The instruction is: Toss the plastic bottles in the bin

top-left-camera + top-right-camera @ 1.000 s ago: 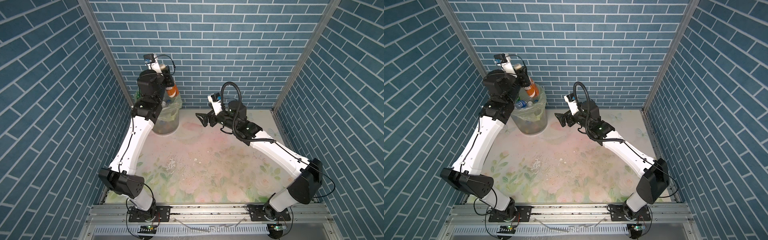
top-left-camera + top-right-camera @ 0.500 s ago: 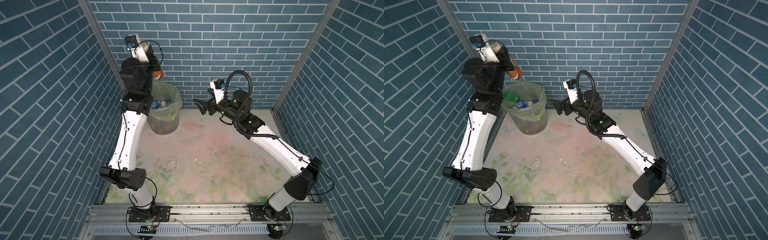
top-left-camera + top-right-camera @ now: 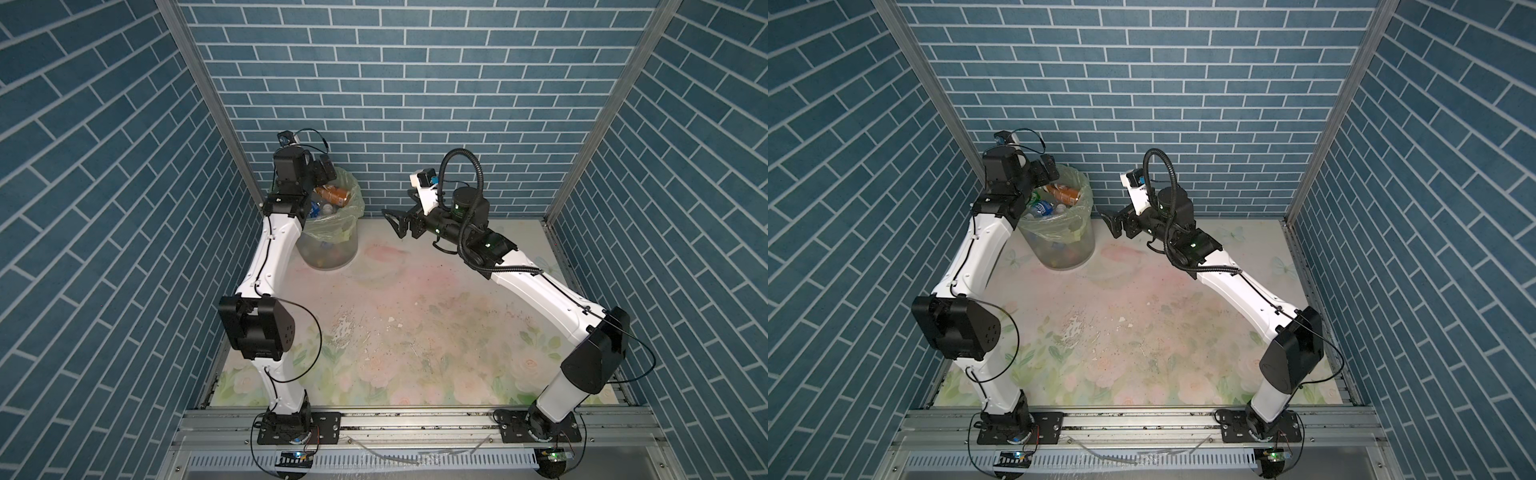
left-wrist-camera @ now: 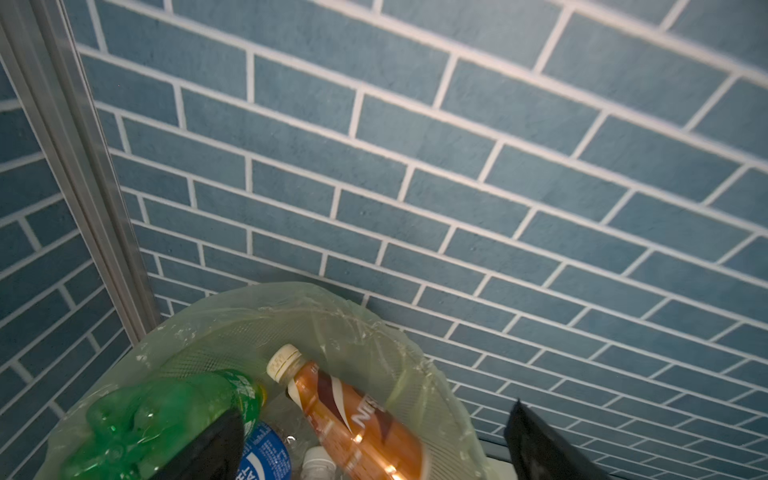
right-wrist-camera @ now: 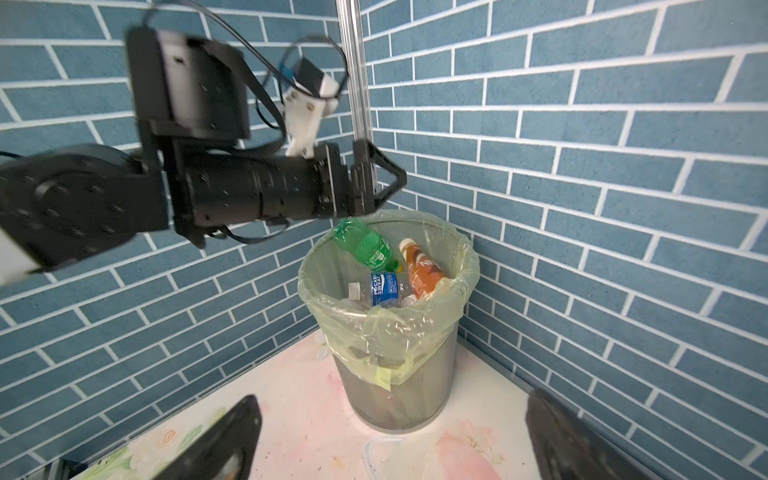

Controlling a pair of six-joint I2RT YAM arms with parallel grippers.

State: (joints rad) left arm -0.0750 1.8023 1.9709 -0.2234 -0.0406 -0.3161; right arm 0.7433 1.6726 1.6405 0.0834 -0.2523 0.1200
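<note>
1. Round grey mesh bin, lined w/ a pale yellow-green plastic bag folded over the rim. It stands at ~10 o'clock of the floral-print table, tight in the corner of the blue brick-pattern walls.
2. Plastic bottles, as far as visible, are all inside the bin.
   - Brown-labelled bottle w/ cream cap lies on top of the heap, toward 12 o'clock of the mouth in both top views.
   - Crumpled green bottle is just beside it.
   - Clear bottle w/ blue label sits lower.
   - More lie underneath; can't count them. None seen loose on the table.
3. L gripper hangs over the bin's ~10 o'clock rim. Jaws are spread wide w/ nothing between them, and the brown-labelled bottle lies free below.
4. R gripper is at ~3 o'clock of the bin, well apart, above the table. Jaws are wide and empty.
5. Handling (judgement):
   - Thin-walled and prob. empty, so light.
   - Bodies give under squeeze; the green bottle is dented.
   - Smooth and round, so apt to roll or squirt out of the pads.
   - Best hold is mid-body across the label, jaws square to the long axis. Avoid the neck or cap, since the bottle would pivot there.
6. Task looks about done, pending a check for strays.
</note>
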